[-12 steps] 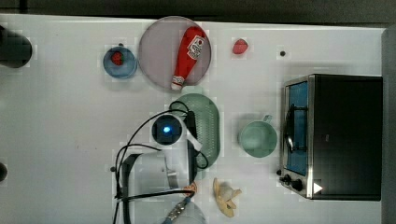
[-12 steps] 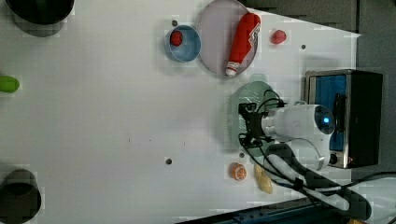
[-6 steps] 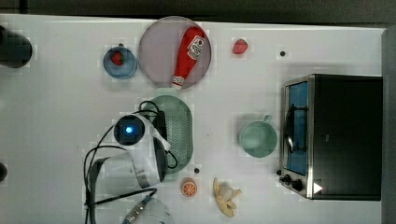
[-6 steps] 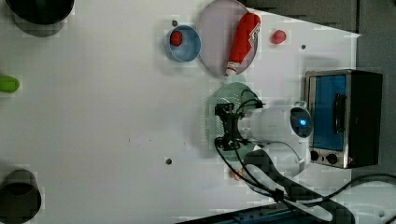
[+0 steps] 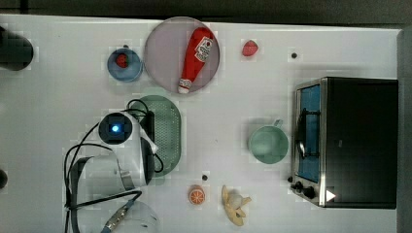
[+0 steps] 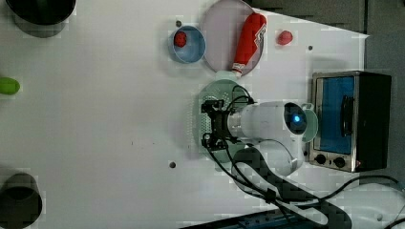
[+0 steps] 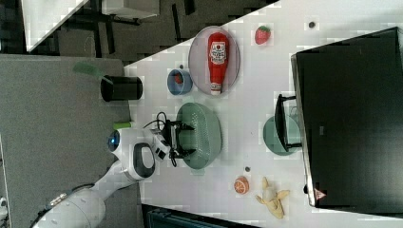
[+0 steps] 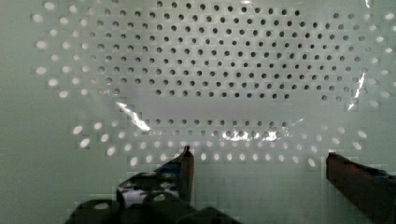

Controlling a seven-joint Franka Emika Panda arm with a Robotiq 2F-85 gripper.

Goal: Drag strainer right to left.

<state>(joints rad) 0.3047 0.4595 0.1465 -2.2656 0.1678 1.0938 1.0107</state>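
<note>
In the top view, the strainer lies left of centre, its left side hidden under the arm. The right view reveals the gripper with fingers spread wide inside the basket, clasping nothing. The wrist view adds the perforated floor beneath both fingertips.

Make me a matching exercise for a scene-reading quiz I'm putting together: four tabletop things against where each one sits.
Things:
1. ketchup bottle
2. strainer
3. mug
4. banana

Places:
A. beside the toaster oven's blue door
B. lying on the round plate
C. under the gripper, its jaws open
D. next to the orange half

Pairs: 1-B, 2-C, 3-A, 4-D
</note>
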